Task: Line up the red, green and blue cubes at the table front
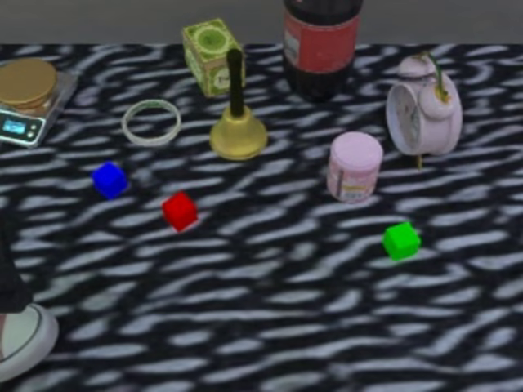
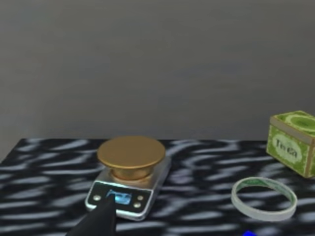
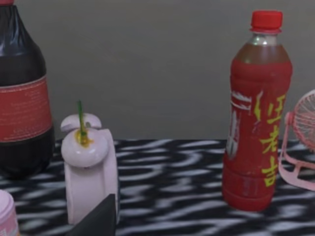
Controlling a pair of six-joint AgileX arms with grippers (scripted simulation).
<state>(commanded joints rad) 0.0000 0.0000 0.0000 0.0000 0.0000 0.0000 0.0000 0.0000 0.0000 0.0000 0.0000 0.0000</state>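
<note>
Sitting loose: three cubes scattered, none lined up

Starting at the top view's left, using the brass hand bell with black handle [image 1: 237,122] as landmark. Far left of the bell: silver digital scale with a bronze round pan [image 1: 24,98], also seen in the left wrist view [image 2: 130,174]. Left arm [image 1: 20,327] is parked at the near left corner, well left and forward of the bell; its gripper only shows as a dark tip [image 2: 101,219] in its wrist view, jaw state cannot tell. Clear plastic tape ring [image 1: 151,122] lies just left of the bell. Deep blue glossy cube [image 1: 109,180] sits left and forward of the bell. Bright red glossy cube [image 1: 179,211] sits forward of the bell, slightly left, near the blue one but apart. Yellow-green patterned tea box [image 1: 211,55] stands behind the bell. Dark cola bottle with red label [image 1: 321,45] stands behind-right. Pink lidded jar [image 1: 355,166] stands right of the bell. Bright green glossy cube [image 1: 401,241] sits right and forward, near the jar, apart from it. Pale pink twin-bell alarm clock [image 1: 423,106] stands far right. Zebra-striped tabletop front strip [image 1: 270,359] holds no cube. Right gripper: only a dark tip [image 3: 98,219] in its wrist view, jaws cannot tell.
</note>
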